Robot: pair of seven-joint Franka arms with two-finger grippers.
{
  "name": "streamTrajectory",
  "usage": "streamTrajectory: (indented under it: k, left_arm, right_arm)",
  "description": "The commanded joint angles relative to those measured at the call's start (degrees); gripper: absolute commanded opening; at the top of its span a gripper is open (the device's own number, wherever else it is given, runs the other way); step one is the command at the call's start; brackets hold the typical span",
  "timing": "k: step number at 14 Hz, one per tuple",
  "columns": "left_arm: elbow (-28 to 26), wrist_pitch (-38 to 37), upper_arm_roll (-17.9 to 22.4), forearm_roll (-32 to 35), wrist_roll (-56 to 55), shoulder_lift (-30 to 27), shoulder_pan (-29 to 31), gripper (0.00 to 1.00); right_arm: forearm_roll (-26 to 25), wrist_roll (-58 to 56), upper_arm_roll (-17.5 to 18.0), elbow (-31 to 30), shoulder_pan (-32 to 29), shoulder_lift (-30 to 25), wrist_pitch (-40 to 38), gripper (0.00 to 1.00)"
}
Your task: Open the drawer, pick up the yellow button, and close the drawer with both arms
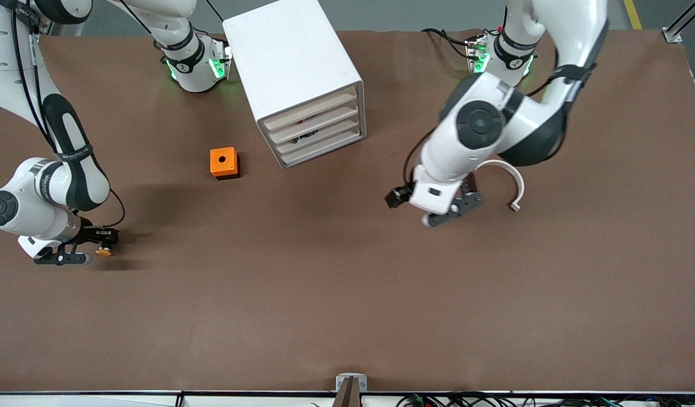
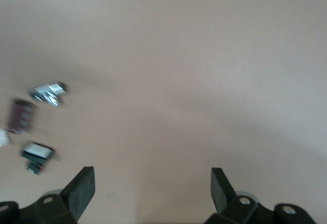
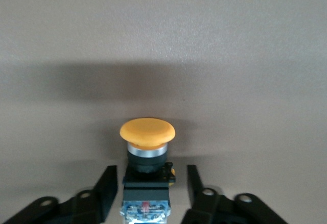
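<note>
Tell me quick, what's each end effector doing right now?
Left end effector: open, holding nothing, over bare table.
Right end effector: open, fingers apart on either side of the button, not gripping it.

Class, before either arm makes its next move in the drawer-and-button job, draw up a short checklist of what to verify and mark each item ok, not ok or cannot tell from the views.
1. Button out of the cabinet and down on the table, at the right arm's end: ok.
2. Right gripper released: its fingers stand apart from the button's body: ok.
3. Button upright, cap up: ok.
4. Drawer closed: its front looks level with the three below: ok.
5. Left gripper open, holding nothing, over bare table: ok.
6. Orange cube clear of both arms: ok.
</note>
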Motion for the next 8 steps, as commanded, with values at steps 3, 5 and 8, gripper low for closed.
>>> streamTrajectory:
  k: [3, 5, 8]
  left_arm:
    - [-0.86, -4.77, -0.7, 3.27, 9.32, -5.02, 9.23, 1.0]
    - [-0.6, -5.57, -0.61, 3.27, 13.9, -7.04, 11.88, 1.0]
    - [1.51, -11.88, -0.61, 3.27, 20.4, -9.95, 15.21, 1.0]
  right_arm:
    - [-0.71, 3.13, 0.85, 2.96, 1.75, -2.1, -3.52, 1.0]
    - [-0.71, 6.55, 0.85, 5.07, 3.94, -4.73, -9.04, 1.0]
    - [-0.71, 12.0, 1.03, 6.75, 8.16, -10.52, -17.75, 1.0]
